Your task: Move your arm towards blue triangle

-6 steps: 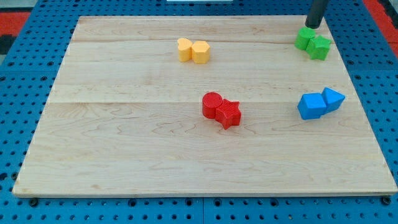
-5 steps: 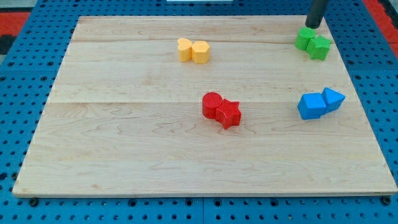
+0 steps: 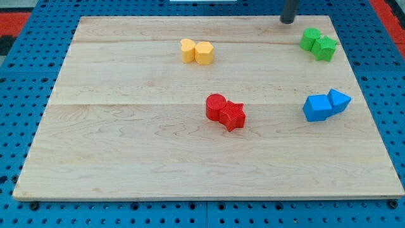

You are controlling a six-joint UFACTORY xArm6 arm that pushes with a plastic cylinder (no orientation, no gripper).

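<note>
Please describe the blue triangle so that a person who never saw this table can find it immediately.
Look at the wooden board's right edge in the view, about halfway down, where two blue blocks touch. The blue triangle is the right-hand one, smaller, with a pointed top; its neighbour, the blue cube, is boxy. My tip is far off, at the view's top.
</note>
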